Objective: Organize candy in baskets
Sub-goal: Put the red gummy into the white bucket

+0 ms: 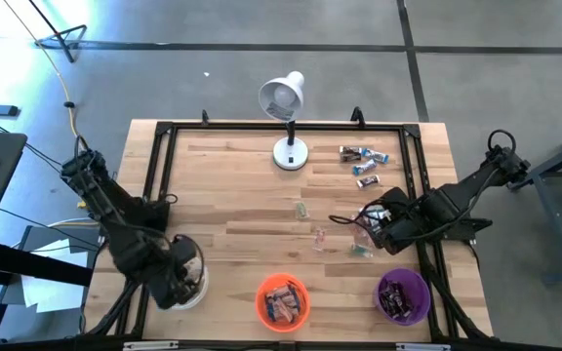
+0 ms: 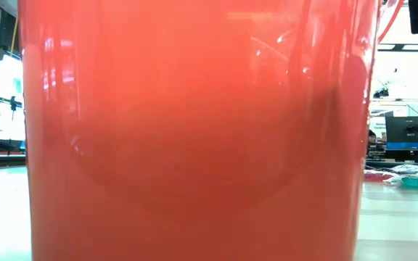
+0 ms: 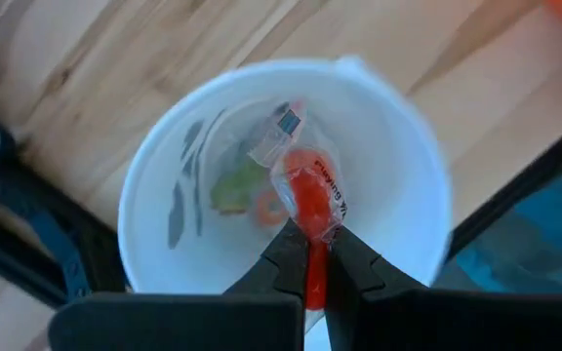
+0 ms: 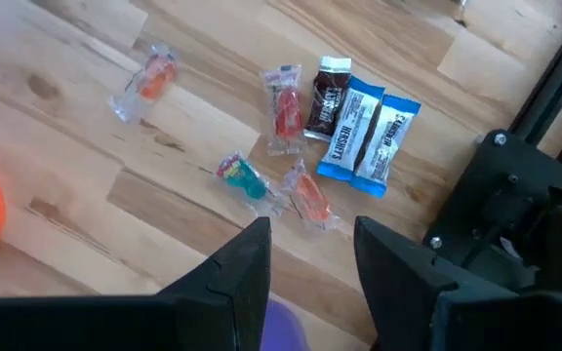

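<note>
The left gripper [image 3: 308, 255], pinched shut on a red candy [image 3: 315, 200], hangs over the white basket [image 1: 189, 275] at the table's 7 o'clock. The right gripper [image 4: 310, 255] hovers part-open and empty at 3 o'clock above loose candies [image 4: 296, 132]. A sticky wrapper could cling to the fingers and miss the basket.

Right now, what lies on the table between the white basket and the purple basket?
The orange basket, holding candy, stands between the white basket and the purple basket along the table's near edge, as the high view shows.

left arm [image 1: 130, 229]: dark, chunky jointed links, cable along it
right arm [image 1: 457, 200]: dark, black cable loop
fingers [image 4: 237, 273]: matte black, tapered
</note>
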Motion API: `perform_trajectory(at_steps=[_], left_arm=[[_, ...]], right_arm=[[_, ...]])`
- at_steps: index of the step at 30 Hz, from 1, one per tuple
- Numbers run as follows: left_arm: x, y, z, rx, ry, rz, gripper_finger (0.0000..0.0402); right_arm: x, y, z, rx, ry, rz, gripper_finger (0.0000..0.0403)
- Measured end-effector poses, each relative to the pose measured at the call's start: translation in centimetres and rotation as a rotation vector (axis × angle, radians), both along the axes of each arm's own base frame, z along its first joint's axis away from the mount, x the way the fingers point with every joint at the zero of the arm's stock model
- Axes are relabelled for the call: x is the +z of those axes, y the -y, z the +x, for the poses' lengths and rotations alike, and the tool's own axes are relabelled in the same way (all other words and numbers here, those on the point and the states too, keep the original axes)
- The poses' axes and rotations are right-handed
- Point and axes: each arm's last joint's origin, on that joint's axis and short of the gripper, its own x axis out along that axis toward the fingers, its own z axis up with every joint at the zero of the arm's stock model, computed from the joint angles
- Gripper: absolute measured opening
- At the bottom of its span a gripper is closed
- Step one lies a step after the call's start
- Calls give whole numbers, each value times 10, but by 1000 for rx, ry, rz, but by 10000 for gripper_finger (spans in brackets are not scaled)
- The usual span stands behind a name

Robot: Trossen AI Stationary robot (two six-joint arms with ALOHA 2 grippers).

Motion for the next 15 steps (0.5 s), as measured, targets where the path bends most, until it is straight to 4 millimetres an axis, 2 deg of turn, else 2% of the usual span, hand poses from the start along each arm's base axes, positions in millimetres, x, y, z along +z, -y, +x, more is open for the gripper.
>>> perform_trajectory(at_steps=[6, 9, 15], left_arm=[[-17, 6, -17, -1, -51, 33, 0], [-20, 8, -23, -48, -4, 86, 1], [-21, 11, -23, -57, 21, 83, 22]], right_arm=[[0, -1, -1, -58, 16, 4, 144], [0, -1, -1, -84, 21, 7, 144], [0, 0, -2, -92, 11, 0, 144]])
